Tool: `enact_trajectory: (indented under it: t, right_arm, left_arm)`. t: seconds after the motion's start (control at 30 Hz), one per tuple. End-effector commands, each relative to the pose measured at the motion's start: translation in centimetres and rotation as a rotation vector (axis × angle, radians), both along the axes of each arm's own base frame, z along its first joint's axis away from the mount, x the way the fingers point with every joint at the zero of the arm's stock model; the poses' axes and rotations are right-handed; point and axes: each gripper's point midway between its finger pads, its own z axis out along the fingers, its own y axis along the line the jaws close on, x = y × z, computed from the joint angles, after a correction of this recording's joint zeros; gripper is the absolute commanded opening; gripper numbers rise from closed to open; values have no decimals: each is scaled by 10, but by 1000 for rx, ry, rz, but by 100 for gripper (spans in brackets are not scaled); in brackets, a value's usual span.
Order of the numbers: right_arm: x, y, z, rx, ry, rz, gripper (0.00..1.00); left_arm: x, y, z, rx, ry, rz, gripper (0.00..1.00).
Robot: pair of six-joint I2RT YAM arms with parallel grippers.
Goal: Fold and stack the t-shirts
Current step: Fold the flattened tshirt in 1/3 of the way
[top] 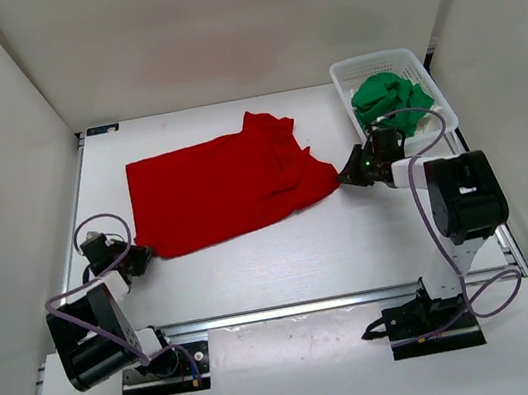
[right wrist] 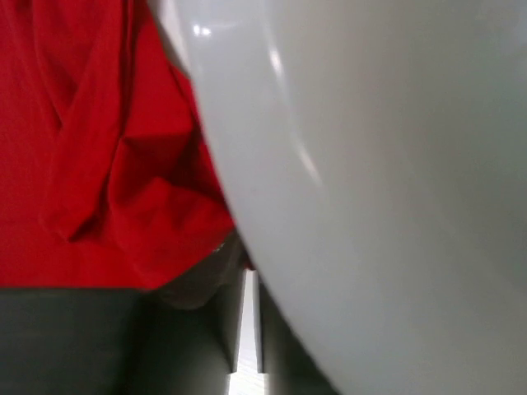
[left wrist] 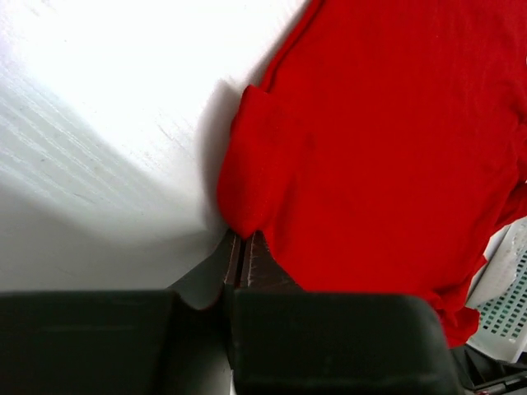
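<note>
The task looks barely begun: the red t-shirt [top: 227,188] lies spread open and rumpled across the middle of the table [top: 304,252], with no fold made and no stack started. The green t-shirt [top: 387,96] sits bunched in the basket [top: 373,59] at the upper right. The left hand [left wrist: 242,247] has its jaws closed, apparently pinching the shirt's lower-left corner. The right hand [top: 350,175] is at the shirt's right tip, where the cloth draws to a point. Its jaws stand narrow with a slit of light between them, and I cannot tell whether they grip. A pale blurred shape [right wrist: 395,164] fills most of the right wrist view and hides that contact. No white shirt can be made out with certainty.
</note>
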Motion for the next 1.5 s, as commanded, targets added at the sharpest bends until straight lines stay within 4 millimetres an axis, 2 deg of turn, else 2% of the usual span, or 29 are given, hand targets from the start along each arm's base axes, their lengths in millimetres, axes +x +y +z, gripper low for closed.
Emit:
enact_trajectory:
  t: [0.0,0.03,0.1,0.13,0.2,0.27,0.33,0.37,0.4,0.43,0.5,0.63,0.7,0.83,0.87,0.93,1.0,1.03,1.1,1.13,1.17,1.2,1.27,1.3,1.33,1.37,1.4,1.43,1.47]
  right_arm:
    - [9,1,-4,41,10,-31,4]
    - [7,-1,-5,42,16,-42,0]
    - [-2,-6,-5,39,26,-71,0]
    - [-2,-10,3,32,11,-96,0]
    - [-21,-21,-3,26,52,-146,0]
    - [-36,-24,5,52,49,-166,0]
    - [-68,-29,-7,59,89,-208,0]
    - [-73,-27,0,66,62,-200,0]
    - [-89,-28,-4,73,70,-214,0]
    - [-104,-32,-12,86,101,-244,0]
    - [-123,-35,-11,116,87,-258,0]
    - [-163,-44,-28,104,147,-295,0]
    - [-169,-48,-23,108,114,-317,0]
    - [-192,-45,-27,127,136,-332,0]
    - [-191,-46,-20,120,102,-329,0]
    - [-195,-52,-18,75,102,-342,1]
    - [-193,-56,-12,47,94,-340,22]
    - [-191,-53,-7,45,82,-318,31]
    - [-179,-50,17,55,22,-285,37]
    - [-178,-50,20,42,21,-275,39]
    - [-171,-49,34,30,-17,-259,39]
    - [-165,-48,45,14,-46,-242,38]
    - [-156,-39,63,6,-110,-199,35]
    - [-154,-24,70,3,-133,-145,28]
    - [-152,-16,74,3,-142,-119,20]
    - [-148,1,81,-3,-172,-64,6]
    - [-146,18,82,-36,-177,-13,2]
    - [-139,30,82,-59,-166,23,0]
    - [-140,46,84,-80,-178,83,0]
  left_arm:
    - [-13,2,-18,26,92,20,0]
    - [-10,4,-16,31,82,21,0]
    - [-7,7,-13,49,82,21,0]
    - [-4,6,-10,52,74,14,0]
    - [-2,9,-8,74,83,20,0]
    - [5,7,-4,104,88,-13,0]
    - [-1,2,-6,86,109,-26,0]
    - [-4,4,-5,84,107,-15,0]
    - [-8,5,-6,80,109,-14,0]
    - [-14,4,-11,80,124,-17,0]
    - [-23,5,-11,88,133,-15,0]
    - [-37,2,-12,89,141,-10,0]
    - [-44,3,-11,100,144,-4,0]
    - [-60,3,-7,112,119,-4,0]
    - [-65,0,-8,109,126,-14,0]
    - [-66,1,0,144,103,-20,8]
    - [-66,-1,8,158,72,-24,27]
    - [-66,0,12,162,57,-22,32]
    - [-59,-1,28,171,3,-39,52]
    - [-59,-2,34,169,-8,-42,54]
    - [-53,-3,45,189,-34,-62,56]
    - [-46,0,60,216,-70,-61,55]
    - [-39,-18,72,231,-111,-137,48]
    - [-33,-31,84,234,-161,-181,48]
    - [-31,-41,85,231,-174,-214,43]
    - [-28,-62,89,219,-202,-275,40]
    - [-27,-90,91,213,-239,-351,37]
    - [-27,-102,86,211,-241,-365,37]
    - [-31,-134,86,201,-270,-460,36]
